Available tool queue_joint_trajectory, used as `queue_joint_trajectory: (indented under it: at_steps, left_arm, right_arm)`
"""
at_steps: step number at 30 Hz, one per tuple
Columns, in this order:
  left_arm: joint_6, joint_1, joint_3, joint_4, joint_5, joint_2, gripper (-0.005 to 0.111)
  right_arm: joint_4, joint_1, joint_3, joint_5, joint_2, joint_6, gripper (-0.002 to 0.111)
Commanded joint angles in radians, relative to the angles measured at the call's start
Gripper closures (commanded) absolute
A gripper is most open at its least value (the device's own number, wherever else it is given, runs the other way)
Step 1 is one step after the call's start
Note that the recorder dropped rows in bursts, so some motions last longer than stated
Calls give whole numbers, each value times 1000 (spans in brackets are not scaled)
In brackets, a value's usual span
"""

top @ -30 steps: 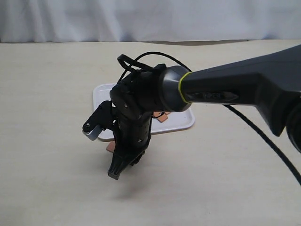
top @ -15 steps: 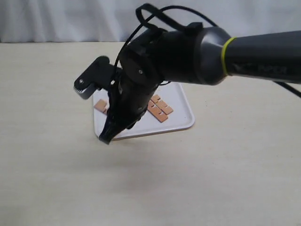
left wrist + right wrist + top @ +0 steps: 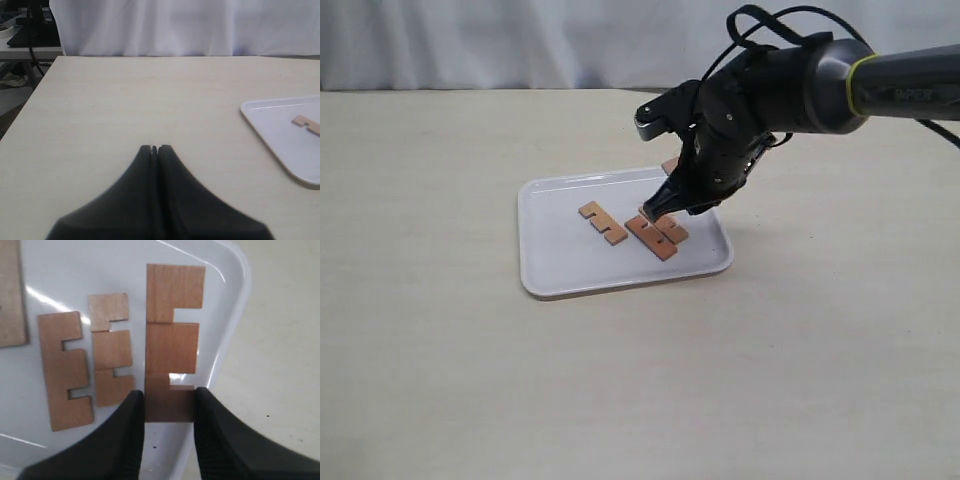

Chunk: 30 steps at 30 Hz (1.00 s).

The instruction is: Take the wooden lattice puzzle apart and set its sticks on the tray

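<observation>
No assembled wooden lattice puzzle is in view, only separate sticks. The white tray (image 3: 560,258) lies mid-table. My right gripper (image 3: 653,210) hangs low over its right part, shut on the near end of a notched stick (image 3: 172,340) close to the tray's rim (image 3: 227,300). Two more sticks (image 3: 65,371) (image 3: 111,351) lie flat beside it, seen as a pair (image 3: 660,237) in the exterior view. Another stick (image 3: 603,222) lies mid-tray. My left gripper (image 3: 156,148) is shut and empty over bare table, away from the tray (image 3: 280,142).
A reddish-brown bit (image 3: 670,163) shows at the tray's far edge behind the right arm. A white curtain backs the table. The right arm's black cable (image 3: 760,20) loops above its wrist. The table's edge (image 3: 30,100) shows in the left wrist view.
The right arm rose from the table in front of the tray, swung over the tray and now sits low at its right part. The sticks it hid are now in view.
</observation>
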<state>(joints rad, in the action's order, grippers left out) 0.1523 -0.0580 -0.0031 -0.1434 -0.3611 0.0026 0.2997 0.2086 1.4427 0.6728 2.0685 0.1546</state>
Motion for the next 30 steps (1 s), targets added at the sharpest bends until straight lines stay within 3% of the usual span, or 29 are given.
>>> queue_joint_trajectory:
  at_steps: [1, 9, 15, 17, 19, 20, 26, 30]
  left_arm:
    - [-1, -8, 3, -2, 6, -3, 107]
    - [-1, -8, 3, -2, 6, -3, 107]
    - [-1, -8, 3, -2, 6, -3, 107]
    - [-1, -8, 3, -2, 6, -3, 107]
    - [-1, -8, 3, -2, 6, -3, 107]
    - [-1, -8, 3, -2, 6, -3, 107]
    - [-1, -8, 3, -2, 6, -3, 107]
    - [-1, -8, 3, -2, 6, -3, 107]
  right_arm:
    - [-6, -23, 0, -15, 29, 14, 97]
    - [-75, -21, 0, -40, 13, -17, 54]
    - [-320, -21, 0, 43, -116, -252, 54]
    - [-311, -21, 0, 143, -154, -262, 62]
    - [-311, -29, -25, 261, -175, -304, 97]
    - [-316, -45, -47, 290, -187, -306, 103]
    - [-337, -249, -291, 180, -439, -242, 104]
    - [-237, -355, -495, -54, -713, -117, 104]
